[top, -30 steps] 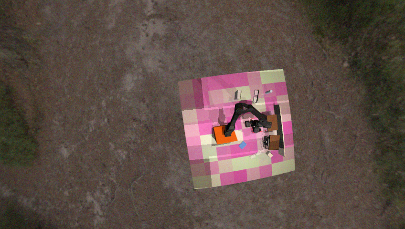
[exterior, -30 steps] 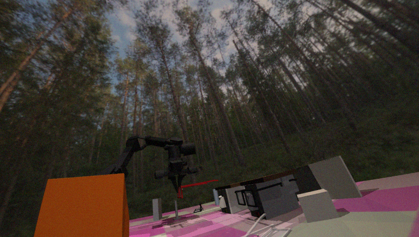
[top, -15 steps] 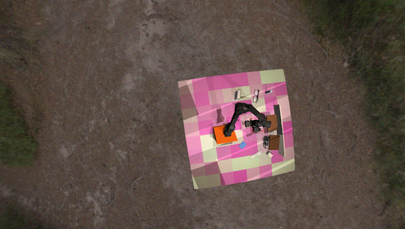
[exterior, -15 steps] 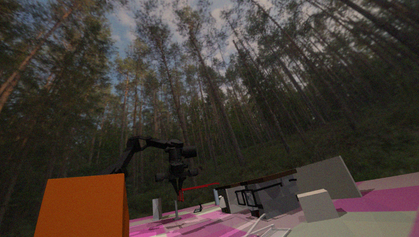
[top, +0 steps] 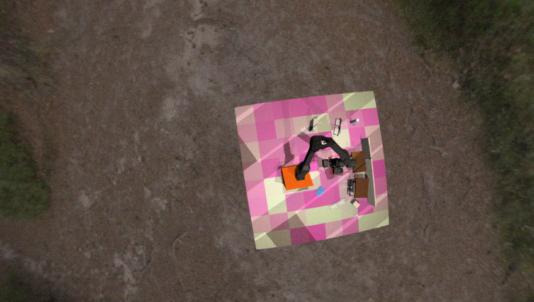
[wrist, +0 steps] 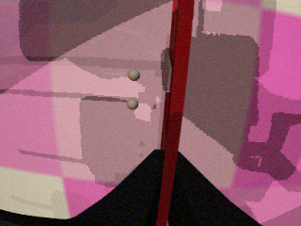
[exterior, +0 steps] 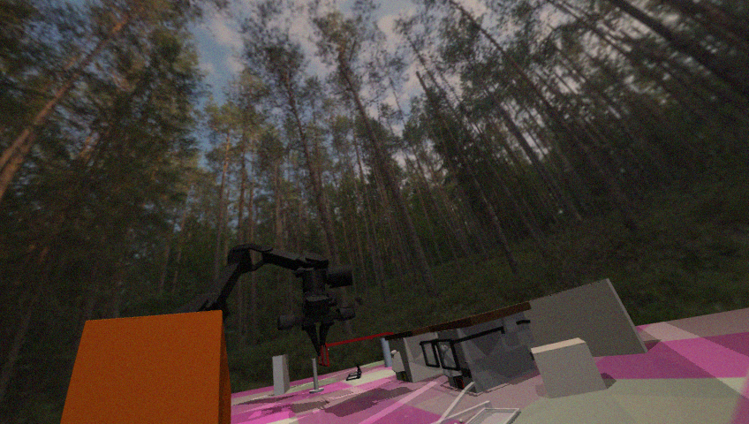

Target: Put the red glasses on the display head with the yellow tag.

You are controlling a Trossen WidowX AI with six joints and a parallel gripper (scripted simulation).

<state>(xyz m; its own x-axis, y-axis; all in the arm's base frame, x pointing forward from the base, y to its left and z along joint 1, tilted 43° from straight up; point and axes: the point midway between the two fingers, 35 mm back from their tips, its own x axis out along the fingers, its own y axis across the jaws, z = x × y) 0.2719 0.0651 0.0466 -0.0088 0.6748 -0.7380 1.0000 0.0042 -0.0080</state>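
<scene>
The red glasses (exterior: 357, 339) (wrist: 179, 94) hang in my gripper (exterior: 321, 351) (wrist: 165, 159), which is shut on the front frame, with the temples reaching toward the heads. They are raised above the table, in front of the yellow-tag head (top: 358, 161) (exterior: 418, 363), and are not seated on it. The arm partly covers them in the top view. The yellow tag (exterior: 402, 375) is small, low on the farther head. Whether a temple tip touches that head is unclear. The other head (top: 361, 187) (exterior: 496, 357) wears black glasses (exterior: 448, 353).
A grey panel (top: 371, 183) (exterior: 583, 320) stands behind both heads. A pale block (top: 354, 202) (exterior: 569, 367) and white glasses (top: 337, 204) (exterior: 494, 416) are beside the other head. Black glasses (top: 337, 126) (exterior: 354, 373), a slim post (exterior: 315, 374), a blue piece (top: 319, 190) and an orange box (top: 294, 183) (exterior: 147, 367) are around.
</scene>
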